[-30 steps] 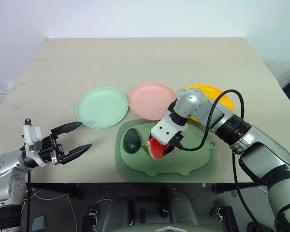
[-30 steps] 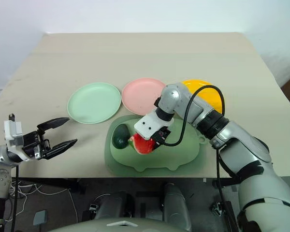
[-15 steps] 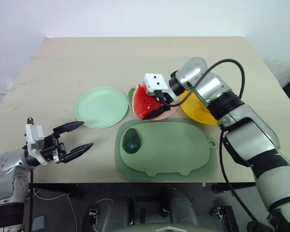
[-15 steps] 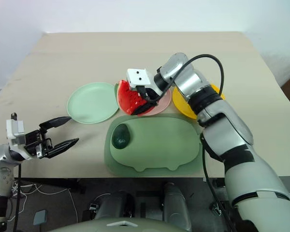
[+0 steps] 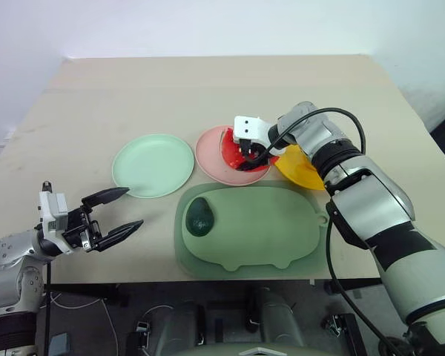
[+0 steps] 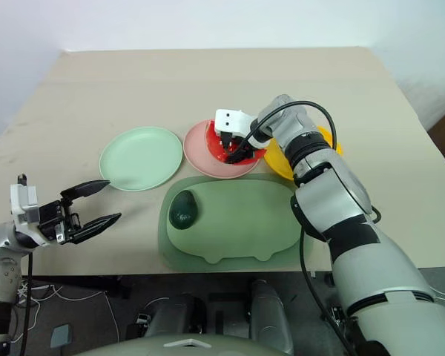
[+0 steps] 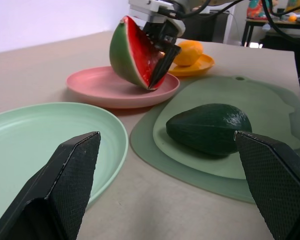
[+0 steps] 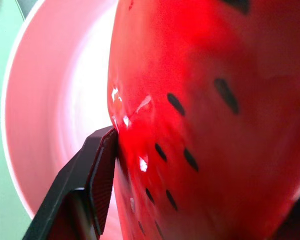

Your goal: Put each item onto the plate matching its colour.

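Note:
The red watermelon wedge [image 7: 132,55] stands on its green rind on the pink plate [image 5: 210,159], tilted. My right gripper [image 5: 246,157] is shut on it, one black finger [image 8: 102,170] pressed against its red face. The dark green avocado [image 5: 201,216] lies on the left part of the green pig-shaped mat [image 5: 267,233]. The yellow-orange mango [image 7: 189,52] sits on the yellow plate [image 5: 300,174], half hidden behind my right arm in the eye views. The mint green plate [image 5: 153,165] holds nothing. My left gripper [image 5: 132,207] hovers open near the table's front left, apart from everything.
The three plates stand in a row across the middle of the beige table [image 5: 208,89], with the mat in front of them. A black cable [image 5: 341,119] loops over my right forearm above the yellow plate.
My right gripper lifted the watermelon wedge off the mat, carried it back to the pink plate and lowered it onto the plate. The left arm kept still.

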Robot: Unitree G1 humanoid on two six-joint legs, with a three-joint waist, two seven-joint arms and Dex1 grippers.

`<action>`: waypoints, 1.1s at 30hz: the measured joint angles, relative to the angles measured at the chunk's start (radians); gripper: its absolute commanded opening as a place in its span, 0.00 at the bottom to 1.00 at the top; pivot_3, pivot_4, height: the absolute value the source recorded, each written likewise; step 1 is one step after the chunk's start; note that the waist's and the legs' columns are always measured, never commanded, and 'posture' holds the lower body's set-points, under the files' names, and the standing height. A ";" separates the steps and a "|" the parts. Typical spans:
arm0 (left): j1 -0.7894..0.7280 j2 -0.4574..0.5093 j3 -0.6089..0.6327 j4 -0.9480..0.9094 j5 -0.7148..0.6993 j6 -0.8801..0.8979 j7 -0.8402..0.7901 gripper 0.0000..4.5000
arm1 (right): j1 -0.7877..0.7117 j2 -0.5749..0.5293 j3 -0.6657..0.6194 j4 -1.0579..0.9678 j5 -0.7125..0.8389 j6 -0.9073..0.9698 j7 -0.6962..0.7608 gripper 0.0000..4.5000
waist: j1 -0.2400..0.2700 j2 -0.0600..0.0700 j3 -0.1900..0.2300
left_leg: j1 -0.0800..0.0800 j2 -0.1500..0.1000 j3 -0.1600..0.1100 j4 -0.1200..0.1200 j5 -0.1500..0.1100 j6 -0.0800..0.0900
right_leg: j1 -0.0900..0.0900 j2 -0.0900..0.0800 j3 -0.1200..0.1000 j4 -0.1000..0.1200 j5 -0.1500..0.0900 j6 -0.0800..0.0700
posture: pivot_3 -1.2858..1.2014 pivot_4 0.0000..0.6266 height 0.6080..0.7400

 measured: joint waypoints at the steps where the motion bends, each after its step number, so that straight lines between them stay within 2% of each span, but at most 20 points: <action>1: 0.000 0.000 0.000 0.003 0.000 -0.001 -0.004 1.00 | 0.000 0.000 -0.013 0.000 -0.001 0.001 0.005 0.99 | 0.000 0.000 0.000 | 0.000 0.000 0.000 0.000 0.000 0.000 | 0.000 0.000 0.000 0.000 0.000 0.000 | 0.52 0.24 0.97; 6: -0.005 0.000 0.000 0.040 0.000 -0.009 -0.027 1.00 | -0.015 -0.010 -0.094 -0.001 0.008 0.026 0.047 1.00 | 0.003 0.000 0.000 | 0.000 0.000 0.000 0.000 0.000 0.000 | 0.000 0.000 0.000 0.000 0.000 0.000 | 0.52 0.24 0.97; 10: -0.010 0.001 0.001 0.060 0.001 -0.026 -0.043 1.00 | -0.040 -0.064 -0.165 -0.046 0.035 0.057 0.107 1.00 | 0.005 0.000 0.000 | 0.000 0.000 0.000 0.000 0.000 0.000 | 0.000 0.000 0.000 0.000 0.000 0.000 | 0.52 0.24 0.97; 13: -0.015 0.000 0.000 0.065 0.001 -0.030 -0.049 1.00 | -0.039 -0.126 -0.228 -0.141 0.080 0.097 0.178 1.00 | 0.006 0.000 0.000 | 0.000 0.000 0.000 0.000 0.000 0.000 | 0.000 0.000 0.000 0.000 0.000 0.000 | 0.52 0.24 0.97; 17: -0.028 0.000 -0.002 0.077 0.002 -0.038 -0.056 1.00 | 0.016 -0.230 -0.312 -0.388 0.179 0.201 0.284 1.00 | 0.010 0.000 0.000 | 0.000 0.000 -0.001 0.000 0.000 0.000 | 0.001 0.000 0.000 -0.001 0.000 0.000 | 0.52 0.24 0.97; 21: -0.036 -0.001 -0.004 0.086 0.003 -0.042 -0.065 1.00 | 0.187 -0.335 -0.392 -0.672 0.298 0.372 0.341 1.00 | 0.013 0.000 0.000 | 0.001 0.000 0.000 0.000 -0.001 0.002 | 0.002 -0.001 -0.001 -0.002 0.000 0.000 | 0.52 0.24 0.97; 26: -0.049 -0.003 -0.016 0.099 0.003 -0.042 -0.073 1.00 | 0.481 -0.444 -0.529 -1.051 0.485 0.596 0.324 1.00 | 0.014 0.000 0.000 | 0.001 0.000 -0.001 0.000 -0.002 0.003 | 0.001 -0.001 -0.001 -0.001 0.000 0.000 | 0.52 0.24 0.97; 30: -0.068 -0.003 -0.032 0.111 0.003 -0.041 -0.092 1.00 | 0.672 -0.473 -0.688 -1.201 0.596 0.631 0.254 1.00 | 0.013 0.000 0.000 | 0.003 0.000 0.000 0.000 -0.003 0.005 | 0.002 -0.001 0.000 -0.001 0.000 0.000 | 0.52 0.24 0.97; 33: -0.085 0.001 -0.037 0.128 0.004 -0.042 -0.110 1.00 | 0.834 -0.537 -0.741 -1.227 0.617 0.623 0.247 1.00 | 0.019 0.000 0.000 | 0.002 0.000 -0.001 0.000 -0.003 0.005 | 0.003 -0.001 -0.001 -0.002 0.000 0.000 | 0.52 0.24 0.97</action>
